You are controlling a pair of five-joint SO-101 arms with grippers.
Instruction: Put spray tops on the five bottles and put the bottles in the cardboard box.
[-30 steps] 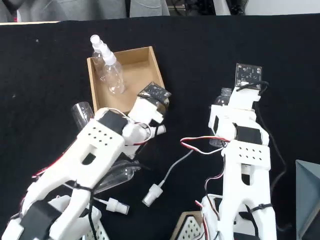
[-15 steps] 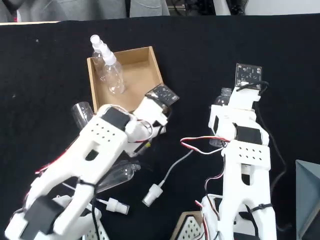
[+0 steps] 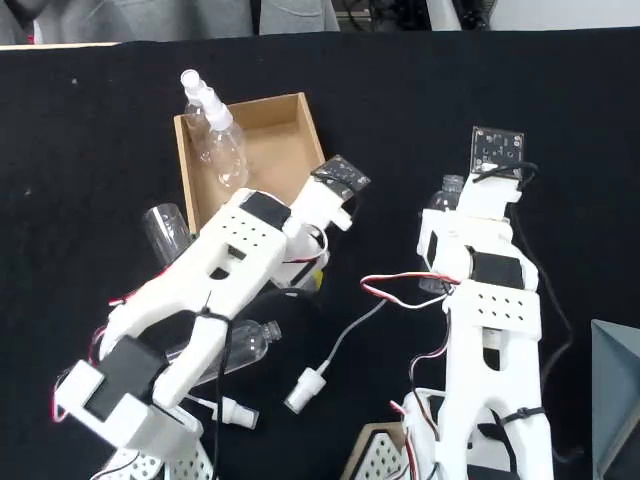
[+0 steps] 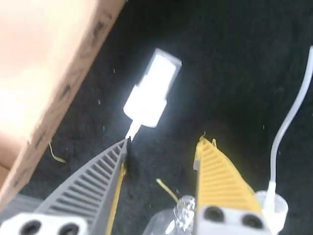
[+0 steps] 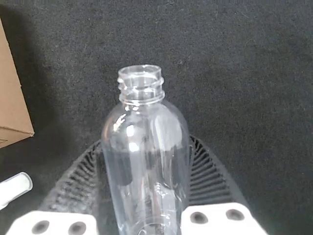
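Two capped bottles (image 3: pixel 222 140): laid inside the cardboard box (image 3: pixel 290 135) along its left wall in the high view, with the white spray heads pushed out past the far corner.
Cardboard box: set open side up on the black surface (image 3: pixel 100 120), far and to the left in the high view.
Left jaws (image 4: pixel 164 144): held apart, low over the surface, just beside the near right corner of the box; one jaw is grey, the other yellow.
Loose spray top (image 4: pixel 150 93): laid flat on the surface beside the box's outer wall, just ahead of the left jaws; the end of its thin stem is found right at the tip of the grey jaw, and whether the two touch cannot be told.
Right jaws (image 5: pixel 144 147): clamped on the upright bottle (image 5: pixel 144 161), one jaw at each side of its body.
Upright bottle: held clear of the box, well to its right, with its threaded neck open and uppermost.
Lying bottle (image 3: pixel 245 343): laid on its side on the surface, uncapped, partly covered by the left arm.
Outer bottle (image 3: pixel 165 230): seen uncapped to the left of the left arm, near the box's near left corner.
Tubed spray top (image 3: pixel 308 388): laid between the two arms, its long tube stretched toward the far side.
Near spray top (image 3: pixel 237 411): laid close to the left arm's base.
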